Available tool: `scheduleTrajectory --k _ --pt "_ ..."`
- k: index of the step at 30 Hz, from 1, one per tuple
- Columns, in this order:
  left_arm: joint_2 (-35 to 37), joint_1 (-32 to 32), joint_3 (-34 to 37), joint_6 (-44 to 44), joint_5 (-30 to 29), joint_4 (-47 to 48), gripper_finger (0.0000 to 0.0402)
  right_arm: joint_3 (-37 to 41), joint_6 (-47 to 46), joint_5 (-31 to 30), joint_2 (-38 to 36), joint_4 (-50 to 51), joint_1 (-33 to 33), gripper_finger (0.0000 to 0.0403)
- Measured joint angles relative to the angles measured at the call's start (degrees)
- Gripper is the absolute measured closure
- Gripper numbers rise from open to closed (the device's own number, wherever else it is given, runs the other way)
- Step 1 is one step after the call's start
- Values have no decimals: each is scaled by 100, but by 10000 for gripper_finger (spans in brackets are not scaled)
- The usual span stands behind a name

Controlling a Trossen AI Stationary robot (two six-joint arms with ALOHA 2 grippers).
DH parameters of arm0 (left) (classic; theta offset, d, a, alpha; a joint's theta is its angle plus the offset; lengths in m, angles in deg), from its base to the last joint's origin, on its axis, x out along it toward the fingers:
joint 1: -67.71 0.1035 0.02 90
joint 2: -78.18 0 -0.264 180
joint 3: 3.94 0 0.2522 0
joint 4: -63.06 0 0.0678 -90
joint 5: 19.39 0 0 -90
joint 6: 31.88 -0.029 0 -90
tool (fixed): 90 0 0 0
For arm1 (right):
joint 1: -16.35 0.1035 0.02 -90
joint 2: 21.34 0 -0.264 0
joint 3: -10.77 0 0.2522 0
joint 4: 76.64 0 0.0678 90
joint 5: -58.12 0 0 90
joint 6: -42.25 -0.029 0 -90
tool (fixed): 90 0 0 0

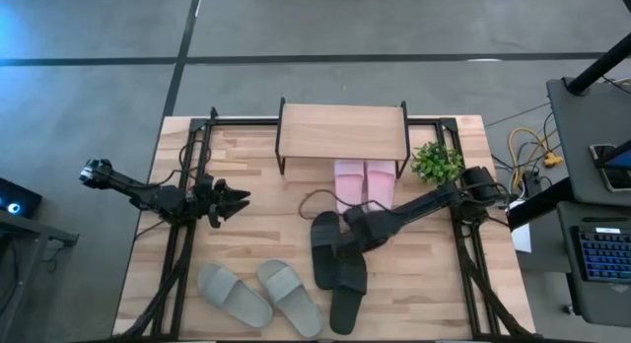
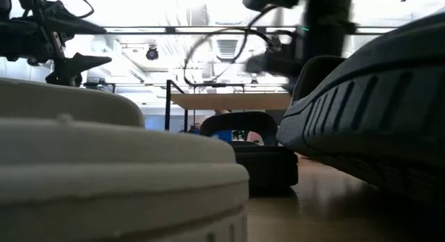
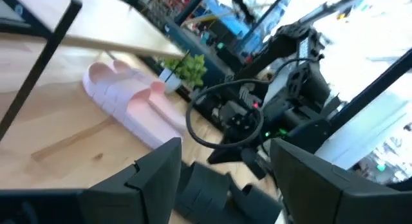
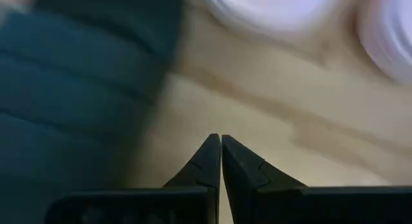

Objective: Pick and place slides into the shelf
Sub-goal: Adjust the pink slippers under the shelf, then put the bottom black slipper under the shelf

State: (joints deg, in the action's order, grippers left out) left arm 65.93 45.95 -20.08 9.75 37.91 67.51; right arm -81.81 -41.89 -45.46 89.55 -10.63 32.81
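The shelf (image 1: 340, 134) stands at the table's far middle. Two pale pink slides (image 1: 350, 181) (image 1: 380, 180) lie side by side on the table, their far ends under its plank. Two black slides (image 1: 324, 246) (image 1: 347, 284) lie mid-table and overlap. A grey-green pair (image 1: 233, 297) (image 1: 291, 298) lies at the near edge. My right gripper (image 4: 221, 144) is shut and points down over bare wood between the black slide (image 4: 77, 69) and the pink slides (image 4: 270, 5), touching nothing. My left gripper (image 1: 237, 197) waits open above the table's left side.
A small green potted plant (image 1: 437, 163) stands right of the shelf, close to my right arm. My right arm's dark cable (image 1: 314, 200) loops in the air above the table. Bare wood shows between my left gripper and the black slides.
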Motion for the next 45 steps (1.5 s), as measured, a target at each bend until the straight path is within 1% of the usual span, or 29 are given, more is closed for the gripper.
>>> scheduleTrajectory --k 4,7,11,17,20,25,32,35,38,42,45 --pt "-20 0 -2 0 -230 -54 178 -368 684 -312 127 -310 -412 394" --pt "-52 0 -2 -2 -252 -62 178 -704 1231 -451 320 -358 -750 394" --pt "-95 0 0 -24 -255 -62 178 -1103 1898 -491 718 -324 -1131 394" --pt "-93 0 0 -26 -255 -49 178 -1566 2328 -623 1390 -142 -1489 394" --pt "-86 0 0 -30 -252 -52 178 -1797 2385 -877 1638 55 -1520 394" --pt "-86 0 0 -31 -250 -48 178 -2128 2204 -1186 1865 816 -1511 394" --pt "-101 0 0 -35 -253 -53 178 -1971 1471 -1619 1841 1555 -1508 394" --pt "-105 0 2 -35 -252 -51 178 -1953 1380 -1684 1830 1600 -1517 394" --pt "-123 0 4 -34 -252 -36 178 -1957 1646 -1645 1830 1455 -1511 394" --pt "-139 -2 5 -34 -252 -39 178 -2167 2113 -1604 1815 1269 -1432 394" --pt "-149 0 5 -33 -256 -60 178 -2318 2784 -1186 1751 891 -1371 394"
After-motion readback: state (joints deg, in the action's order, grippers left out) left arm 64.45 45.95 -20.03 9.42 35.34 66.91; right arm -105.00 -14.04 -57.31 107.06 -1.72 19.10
